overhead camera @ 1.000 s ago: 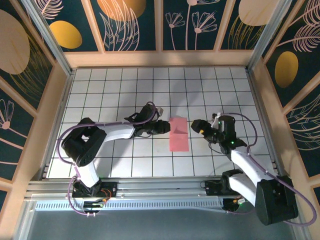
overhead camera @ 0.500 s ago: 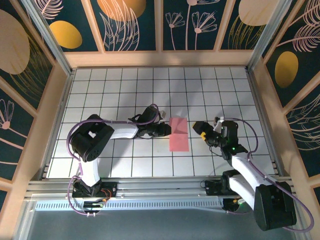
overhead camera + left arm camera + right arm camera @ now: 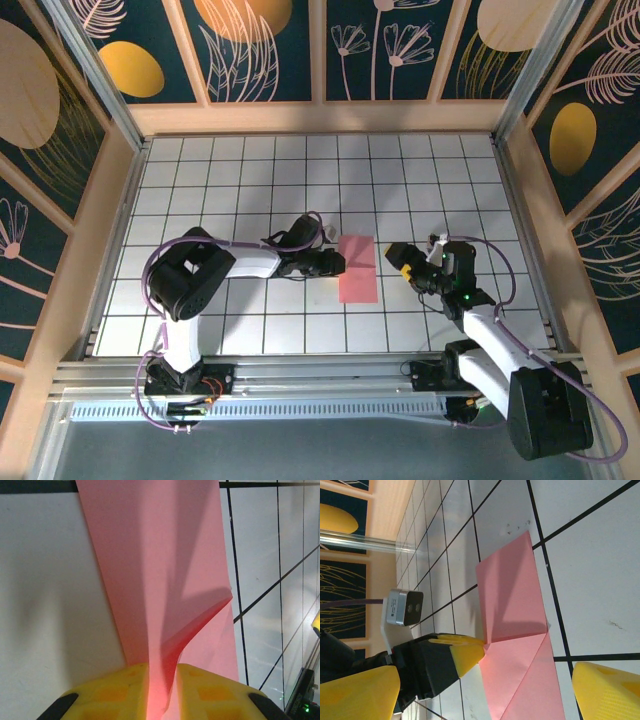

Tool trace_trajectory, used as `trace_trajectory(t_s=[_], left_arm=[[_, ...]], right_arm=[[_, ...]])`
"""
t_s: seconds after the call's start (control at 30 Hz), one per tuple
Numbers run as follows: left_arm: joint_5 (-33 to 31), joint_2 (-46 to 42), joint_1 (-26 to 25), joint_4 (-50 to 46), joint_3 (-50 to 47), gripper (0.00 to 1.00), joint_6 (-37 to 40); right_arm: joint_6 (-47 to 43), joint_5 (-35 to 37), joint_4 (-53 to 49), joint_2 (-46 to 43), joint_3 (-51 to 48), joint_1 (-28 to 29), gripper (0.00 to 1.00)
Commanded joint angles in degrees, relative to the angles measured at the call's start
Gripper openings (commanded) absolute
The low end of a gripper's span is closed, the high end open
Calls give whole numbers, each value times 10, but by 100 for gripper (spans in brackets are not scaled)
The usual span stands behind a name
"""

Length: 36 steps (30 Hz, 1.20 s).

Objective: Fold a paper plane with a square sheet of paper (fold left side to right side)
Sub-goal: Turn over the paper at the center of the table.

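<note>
Paper (image 3: 358, 270) lies folded narrow at the middle of the surface (image 3: 250, 180). Its left edge is pinched and lifted by the left hand (image 3: 338, 265); the right hand (image 3: 402, 257) hangs spread just right of it, apart.

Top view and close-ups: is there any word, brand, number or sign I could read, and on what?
No readable text anywhere. The pink paper is blank, the white tiles carry only grid lines, and the small grey box on the arm shows no legible label.
</note>
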Motion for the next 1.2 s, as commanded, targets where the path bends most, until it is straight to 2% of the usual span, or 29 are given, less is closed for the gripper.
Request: trace_trajectory(t_s=[0.0,0.2,0.4,0.67,0.87,1.17], left_arm=[[2,3,-4,2,24,14,9],[-29,-38,-4,22,-10,3,5],[-44,-96,-4,82,-65,0,-23],[-46,-153,-4,154,-126,0,-73],[-54,-162,-4,164,-146,0,-88],[-58,-166,-4,162,-151,0,-90]], right_arm=[[-6,-15,12,10,-1,-4,89],[-17,-49,24,42,6,-1,80],[-22,-60,62,100,18,23,67],[-19,-35,161,194,46,85,63],[-5,-27,246,262,61,113,61],[-4,-16,278,319,68,127,62]])
